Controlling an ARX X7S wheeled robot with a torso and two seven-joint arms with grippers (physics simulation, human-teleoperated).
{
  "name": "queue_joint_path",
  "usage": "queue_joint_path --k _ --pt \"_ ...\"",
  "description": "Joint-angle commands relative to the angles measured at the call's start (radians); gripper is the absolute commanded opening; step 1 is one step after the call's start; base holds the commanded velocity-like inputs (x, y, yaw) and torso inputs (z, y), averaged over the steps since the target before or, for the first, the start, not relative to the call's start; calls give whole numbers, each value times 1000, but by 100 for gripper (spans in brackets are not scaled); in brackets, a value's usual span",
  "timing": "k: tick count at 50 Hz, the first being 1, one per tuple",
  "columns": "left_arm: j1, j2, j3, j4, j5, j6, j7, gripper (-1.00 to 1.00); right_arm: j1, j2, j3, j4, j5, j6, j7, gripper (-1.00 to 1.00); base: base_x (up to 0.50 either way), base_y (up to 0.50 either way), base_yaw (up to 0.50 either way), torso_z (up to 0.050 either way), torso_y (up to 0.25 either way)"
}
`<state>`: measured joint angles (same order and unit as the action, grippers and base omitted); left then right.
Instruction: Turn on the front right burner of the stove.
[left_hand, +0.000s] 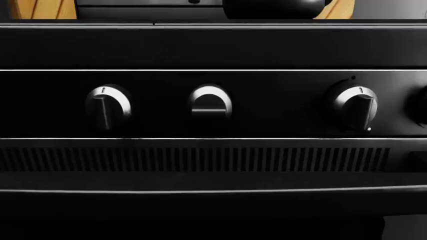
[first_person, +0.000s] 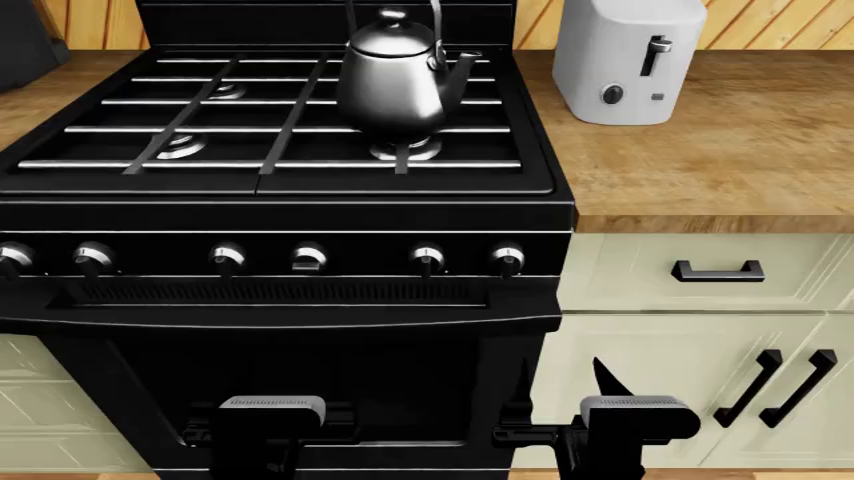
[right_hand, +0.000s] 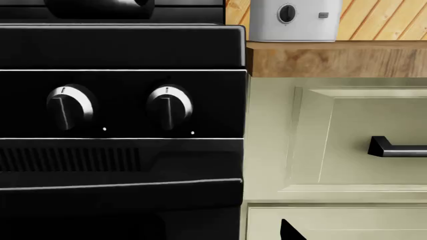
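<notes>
The glossy black stove (first_person: 287, 205) fills the left and middle of the head view. A steel kettle (first_person: 391, 80) stands on the front right burner (first_person: 406, 150), whose silvery ring shows only partly under it. Six silver knobs line the front. The fourth knob from the left (first_person: 308, 258) (left_hand: 210, 102) is turned crosswise, while the two rightmost knobs (right_hand: 67, 107) (right_hand: 170, 107) point up. My left gripper (first_person: 271, 418) hangs low before the oven door. My right gripper (first_person: 617, 400) hangs low at the stove's right edge, with two dark fingertips (right_hand: 288, 231) showing. Neither touches a knob.
A white toaster (first_person: 627, 60) stands on the wooden counter (first_person: 707, 150) right of the stove. Cream cabinets with black handles (first_person: 717, 270) (right_hand: 397, 148) lie under it. A vent grille (left_hand: 200, 159) runs below the knobs, above the oven door (first_person: 294, 370).
</notes>
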<state>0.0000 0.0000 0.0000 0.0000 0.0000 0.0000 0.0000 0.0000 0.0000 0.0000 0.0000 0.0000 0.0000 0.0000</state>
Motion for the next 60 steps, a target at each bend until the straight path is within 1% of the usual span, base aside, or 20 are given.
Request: queue_joint_path --k 1,16,20,60 --pt "1 -16 18 1 -18 3 -16 100 0 16 -20 -1 15 1 19 100 0 0 0 0 0" --pt "1 -56 66 1 -54 6 -58 100 -2 53 -66 -1 54 -7 65 100 0 0 0 0 0" --pt "0 -63 74 0 -57 4 -66 100 -1 60 -74 1 61 -8 72 100 0 0 0 -24 0" --pt "-6 -108 130 -4 -95 6 -123 100 8 105 -128 13 108 -19 126 100 0 0 0 -43 0"
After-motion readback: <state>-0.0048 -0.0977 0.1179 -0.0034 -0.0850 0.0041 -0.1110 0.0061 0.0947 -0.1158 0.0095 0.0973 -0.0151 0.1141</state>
